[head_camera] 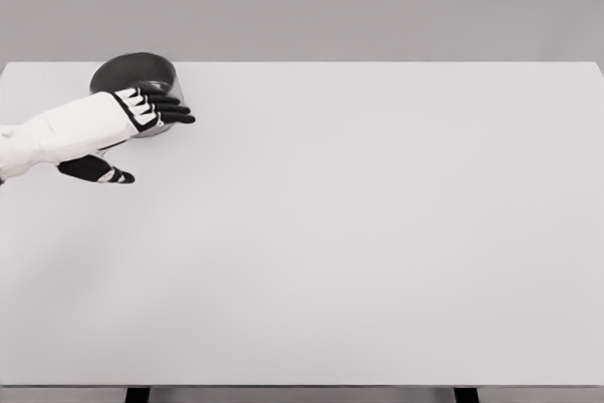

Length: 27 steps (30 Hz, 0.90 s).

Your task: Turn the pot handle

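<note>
reaching in from the left edge of the head view, the left arm (66,134) lies low over the white surface (377,233) with its left hand (142,120) at the near side of the pot (132,73). the fingers (170,110) are stretched out straight and close together, pointing right, laid across the pot's front wall; the thumb (109,174) hangs apart below them, toward the viewer. the hand is flat and extended, wrapped around nothing that can be seen. one pot is in view, a dark round one, standing upright with its mouth up, in the far left corner of the surface, close to the back edge. its handle is hidden, so which way it points, and the pot's long axis, cannot be told. one arm and one hand show.
</note>
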Tool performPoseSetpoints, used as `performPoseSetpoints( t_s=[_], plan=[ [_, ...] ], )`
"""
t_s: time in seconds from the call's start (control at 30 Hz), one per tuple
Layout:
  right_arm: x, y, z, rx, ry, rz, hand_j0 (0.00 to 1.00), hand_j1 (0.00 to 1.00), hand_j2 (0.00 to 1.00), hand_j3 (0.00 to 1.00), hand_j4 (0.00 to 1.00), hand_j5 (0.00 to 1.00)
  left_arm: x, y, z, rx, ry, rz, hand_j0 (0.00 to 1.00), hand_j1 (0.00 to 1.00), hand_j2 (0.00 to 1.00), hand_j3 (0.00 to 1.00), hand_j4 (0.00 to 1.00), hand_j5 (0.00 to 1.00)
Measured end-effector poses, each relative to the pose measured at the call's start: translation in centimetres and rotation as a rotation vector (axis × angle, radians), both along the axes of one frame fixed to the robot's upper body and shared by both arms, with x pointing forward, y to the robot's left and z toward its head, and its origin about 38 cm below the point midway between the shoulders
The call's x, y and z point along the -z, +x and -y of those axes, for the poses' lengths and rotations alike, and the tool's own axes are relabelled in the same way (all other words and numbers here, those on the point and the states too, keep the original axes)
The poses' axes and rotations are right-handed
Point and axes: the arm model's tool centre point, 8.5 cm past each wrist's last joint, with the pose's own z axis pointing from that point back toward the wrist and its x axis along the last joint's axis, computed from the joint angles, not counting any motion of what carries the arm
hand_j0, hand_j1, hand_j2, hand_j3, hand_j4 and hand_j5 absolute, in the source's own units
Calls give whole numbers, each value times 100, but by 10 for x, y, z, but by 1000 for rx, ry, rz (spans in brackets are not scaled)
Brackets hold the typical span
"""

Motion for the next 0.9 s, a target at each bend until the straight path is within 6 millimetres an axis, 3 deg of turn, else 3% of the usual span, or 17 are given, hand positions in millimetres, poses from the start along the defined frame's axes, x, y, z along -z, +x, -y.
performPoseSetpoints(
  t_s=[0.27, 0.37, 0.47, 0.7, 0.9],
  plan=[
    [0, -9, 1, 3, -3, -15, 100, 100, 100, 100, 100, 100, 0, 2, 6, 9, -13, 4, 100, 100, 100, 100, 100, 100],
    [0, -9, 1, 3, -3, -16, 100, 100, 100, 100, 100, 100, -9, 8, 9, 13, -17, 26, 100, 100, 100, 100, 100, 100],
    [0, -9, 1, 3, -3, -16, 100, 100, 100, 100, 100, 100, -5, 16, 12, 5, -28, 10, 100, 100, 100, 100, 100, 100],
    [0, -9, 1, 3, -3, -16, 100, 100, 100, 100, 100, 100, 11, 20, -18, -58, 52, -64, 100, 100, 100, 100, 100, 100],
    [0, -9, 1, 3, -3, -16, 100, 100, 100, 100, 100, 100, -7, 27, -21, -63, 69, -22, 100, 100, 100, 100, 100, 100]
  ],
)
